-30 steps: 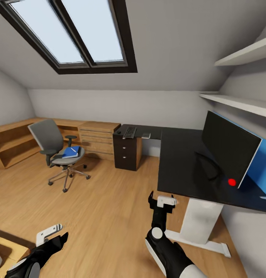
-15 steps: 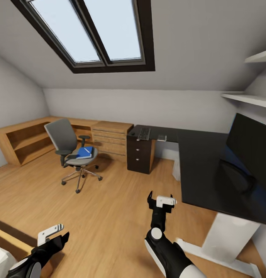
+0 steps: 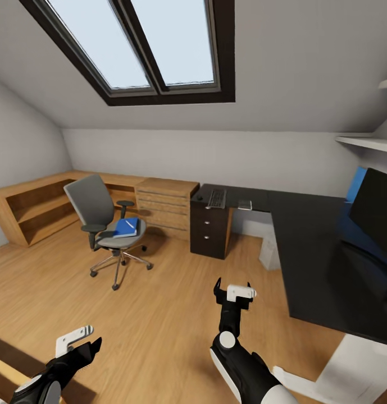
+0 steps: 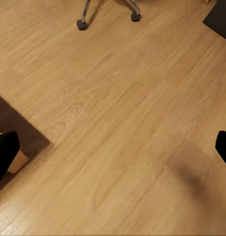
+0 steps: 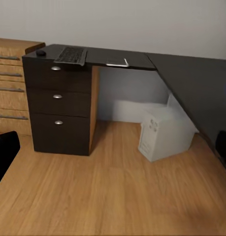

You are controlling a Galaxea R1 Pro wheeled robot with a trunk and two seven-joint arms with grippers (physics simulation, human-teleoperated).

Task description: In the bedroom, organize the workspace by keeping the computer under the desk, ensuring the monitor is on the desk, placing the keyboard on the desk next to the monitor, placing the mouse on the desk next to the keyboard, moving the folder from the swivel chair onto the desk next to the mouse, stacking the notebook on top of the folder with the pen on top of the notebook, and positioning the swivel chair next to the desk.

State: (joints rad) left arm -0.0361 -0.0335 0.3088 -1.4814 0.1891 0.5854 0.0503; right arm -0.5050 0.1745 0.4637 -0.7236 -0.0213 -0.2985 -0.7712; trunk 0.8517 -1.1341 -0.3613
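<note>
Blue folder (image 3: 126, 227) on swivel chair (image 3: 103, 224), keyboard (image 3: 217, 198) on desk (image 3: 305, 235), computer (image 5: 164, 133) beneath, possibly a mouse (image 5: 41, 52) beside keyboard, left gripper (image 3: 81, 343) and right gripper (image 3: 233, 292) both spread, empty.

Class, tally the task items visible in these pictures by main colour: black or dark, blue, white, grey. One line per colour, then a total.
Black or dark: 5 (desk, monitor, keyboard, mouse, notebook)
Blue: 1 (folder)
White: 2 (computer, pen)
Grey: 1 (swivel chair)
Total: 9
</note>
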